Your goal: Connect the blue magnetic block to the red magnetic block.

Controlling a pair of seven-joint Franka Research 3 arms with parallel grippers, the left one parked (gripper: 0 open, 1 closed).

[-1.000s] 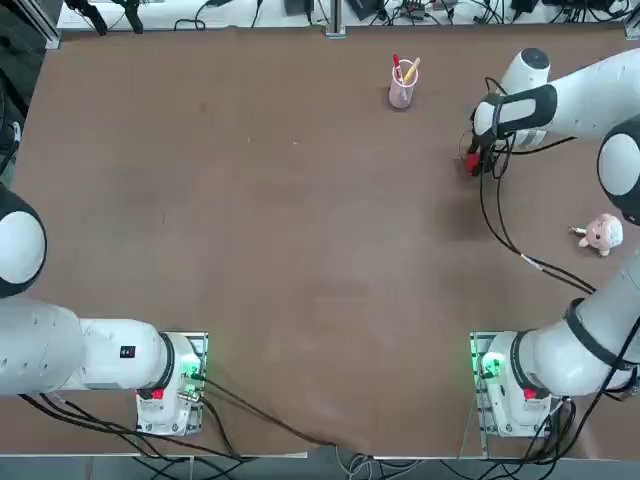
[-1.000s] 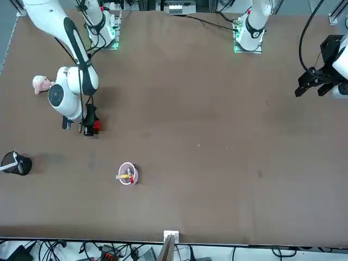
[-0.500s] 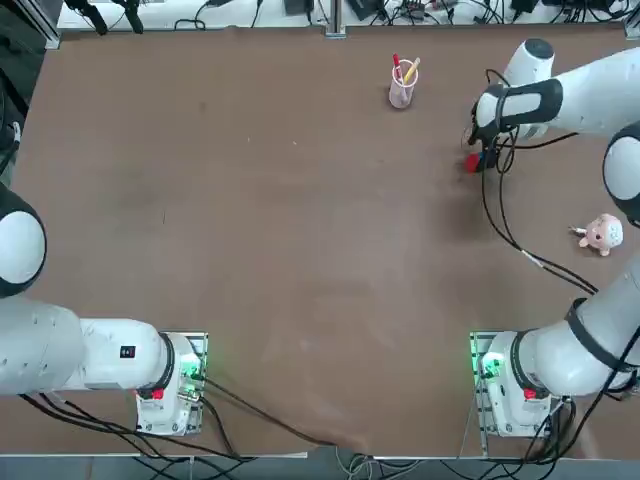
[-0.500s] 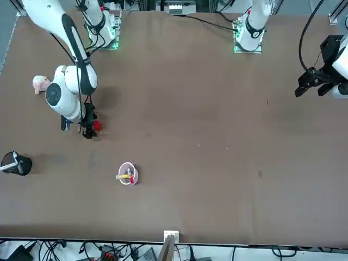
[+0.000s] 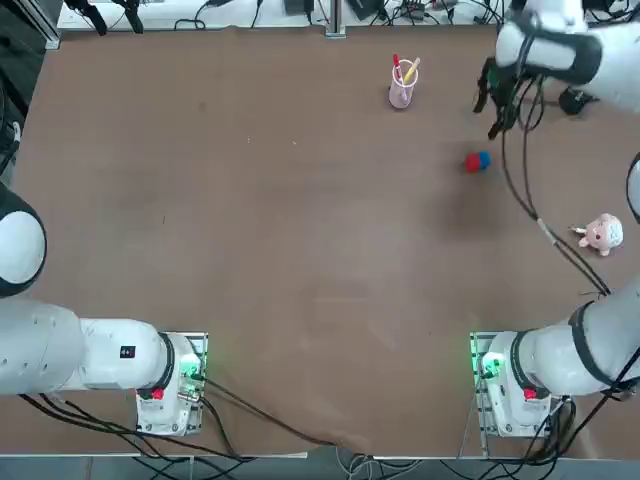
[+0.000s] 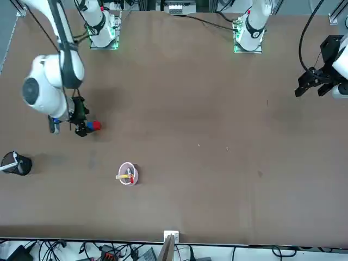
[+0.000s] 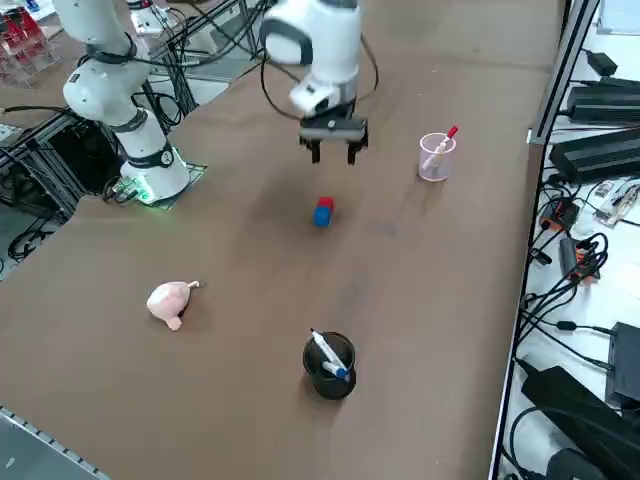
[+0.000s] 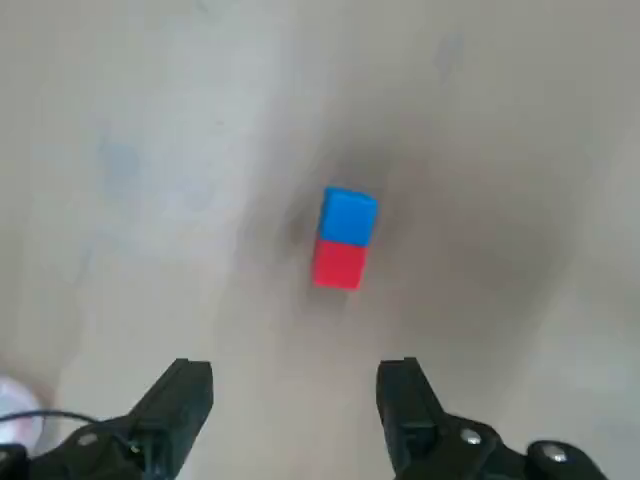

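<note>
The right gripper [image 8: 295, 390] is spread open and empty, held above the table, at about 1 o'clock from the two cubes in the top view. The blue magnetic block [image 8: 348, 216] is seen touching the red magnetic block [image 8: 337, 264], so the joining is judged done. A straight lift is advised. The pink cup [image 5: 402, 93] at 10 o'clock and the table's far edge [image 5: 300, 28] are to be avoided

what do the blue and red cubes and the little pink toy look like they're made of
The blue magnetic block and red magnetic block: probably hard plastic, with flat, evenly coloured faces and crisp edges. The pink plush toy: soft fabric, judging by its rounded, lumpy shape. The right gripper hangs above the cubes, jaws open.
</note>
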